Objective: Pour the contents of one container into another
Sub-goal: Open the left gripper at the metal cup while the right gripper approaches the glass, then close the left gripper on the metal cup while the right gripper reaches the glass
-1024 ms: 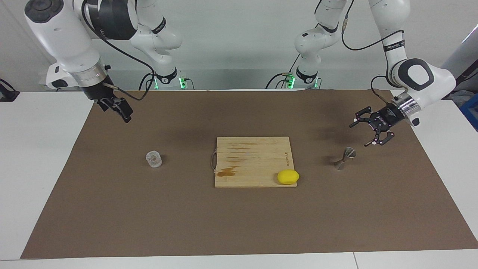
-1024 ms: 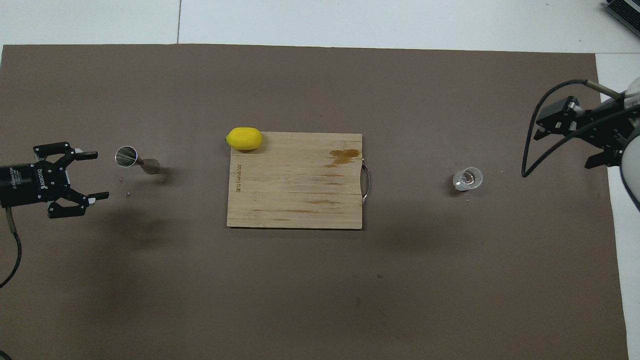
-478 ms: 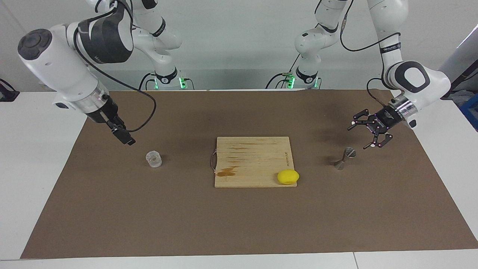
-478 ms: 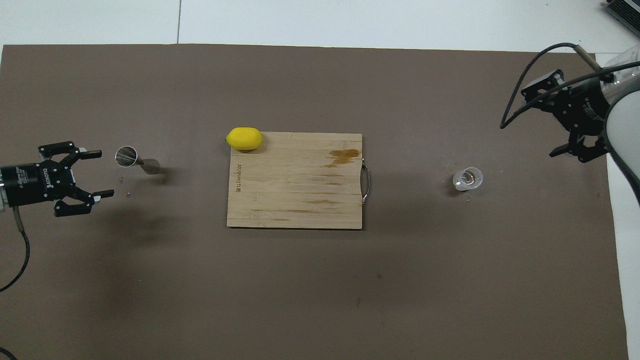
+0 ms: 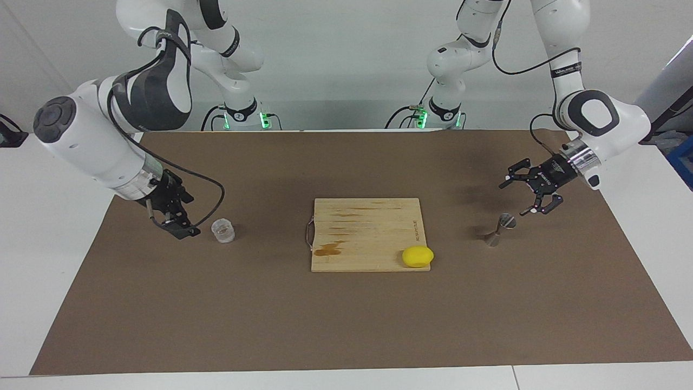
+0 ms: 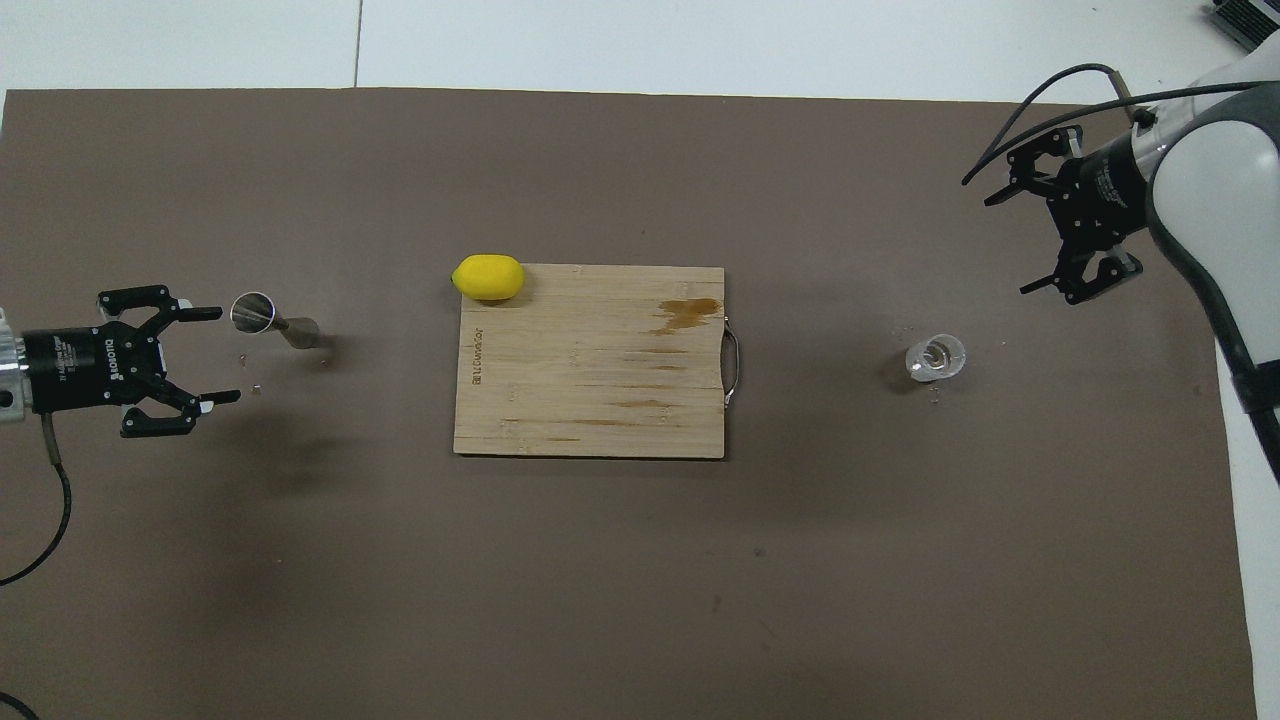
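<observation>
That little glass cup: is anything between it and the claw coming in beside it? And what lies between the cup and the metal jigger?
Nothing visible separates the open right gripper from the glass cup. Between the cup and the jigger lies the wooden cutting board, with a lemon on its corner.

i see a white desk (image 5: pixel 48 179) filling most of both views, and a big brown mat (image 5: pixel 346 319) covers nearly all of it, leaving white strips along the frame edges. in the overhead view a thin seam (image 6: pixel 358 45) splits the desk top in the upper left of the frame. in the facing view a plain pale grey wall (image 5: pixel 335 49) runs across the top of the frame. small green lights (image 5: pixel 263 117) glow at the top centre, just under that wall. something blue (image 5: pixel 683 162) pokes in at the right edge. the light looks even and soft, with faint blurry shadows on the mat.
</observation>
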{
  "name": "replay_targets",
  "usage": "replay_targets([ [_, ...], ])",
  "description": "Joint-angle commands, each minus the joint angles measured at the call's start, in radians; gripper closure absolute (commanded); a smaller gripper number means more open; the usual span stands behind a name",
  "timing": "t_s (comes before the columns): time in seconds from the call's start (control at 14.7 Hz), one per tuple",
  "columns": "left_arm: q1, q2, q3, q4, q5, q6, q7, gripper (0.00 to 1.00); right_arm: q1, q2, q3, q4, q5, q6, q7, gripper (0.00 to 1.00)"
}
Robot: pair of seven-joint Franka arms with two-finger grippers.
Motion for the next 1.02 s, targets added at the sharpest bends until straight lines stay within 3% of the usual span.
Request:
replay_targets([
  [0.0, -0.009, 0.029, 0.01, 0.011, 0.01, -0.02, 0.052, 0.0, -0.03, -0.022, 0.008, -0.093, 0.053, 0.061, 0.017, 0.0],
  [0.48, -0.008, 0.147, 0.01, 0.148, -0.03, -0.039, 0.053, 0.0, -0.054, -0.122, 0.008, -0.343, 0.093, 0.217, -0.011, 0.0],
  [0.96, -0.023, 0.174, 0.011, 0.154, -0.091, -0.004, 0.056, 0.0, -0.097, -0.114, 0.008, -0.418, 0.174, 0.246, -0.097, 0.0],
])
